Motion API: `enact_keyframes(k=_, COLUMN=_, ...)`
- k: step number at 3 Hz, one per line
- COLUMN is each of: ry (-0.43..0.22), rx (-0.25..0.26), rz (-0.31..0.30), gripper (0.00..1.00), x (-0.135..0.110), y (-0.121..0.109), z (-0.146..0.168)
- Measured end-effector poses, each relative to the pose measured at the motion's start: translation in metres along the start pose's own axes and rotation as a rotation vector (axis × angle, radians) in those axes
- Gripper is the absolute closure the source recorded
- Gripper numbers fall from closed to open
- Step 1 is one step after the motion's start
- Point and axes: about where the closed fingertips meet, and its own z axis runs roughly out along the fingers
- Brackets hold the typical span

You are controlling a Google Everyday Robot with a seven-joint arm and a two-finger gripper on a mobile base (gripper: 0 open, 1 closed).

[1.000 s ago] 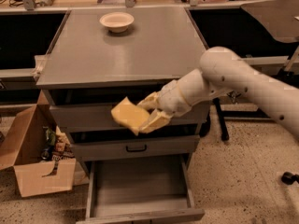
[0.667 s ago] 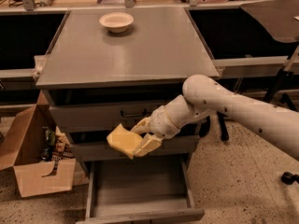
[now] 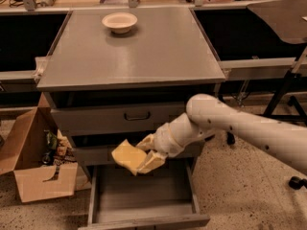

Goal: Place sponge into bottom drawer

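The pale-yellow sponge [image 3: 126, 156] is held in my gripper [image 3: 145, 153], which is shut on it. The white arm reaches in from the right. The sponge hangs in front of the middle drawer, above the open bottom drawer [image 3: 144, 200], a shallow grey tray pulled out toward the camera. The inside of the tray shows nothing in it.
A round cream bowl [image 3: 119, 21] sits at the back of the grey cabinet top [image 3: 139, 56]. The top drawer [image 3: 120, 116] has a dark handle. An open cardboard box [image 3: 33, 162] with items stands on the floor to the left. Dark table legs stand at the right.
My gripper has moved down and a little to the left with the sponge, from the level of the top drawer to just above the open bottom drawer.
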Motion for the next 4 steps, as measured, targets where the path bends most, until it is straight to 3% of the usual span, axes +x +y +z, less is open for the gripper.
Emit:
enact_keyframes(k=1, ry=-0.051, rx=0.022, rz=0.111, gripper=1.00, x=0.066, y=0.025, z=0.069)
enact_keyframes(k=2, ry=-0.107, rx=0.036, rz=0.196, gripper=1.00, x=0.111, y=0.033, z=0.123)
enact_keyframes(k=3, ry=-0.107, rx=0.036, rz=0.196, gripper=1.00, x=0.111, y=0.033, z=0.123)
enact_keyframes(k=4, ry=-0.122, rx=0.057, rz=0.225, gripper=1.00, x=0.136, y=0.024, z=0.145)
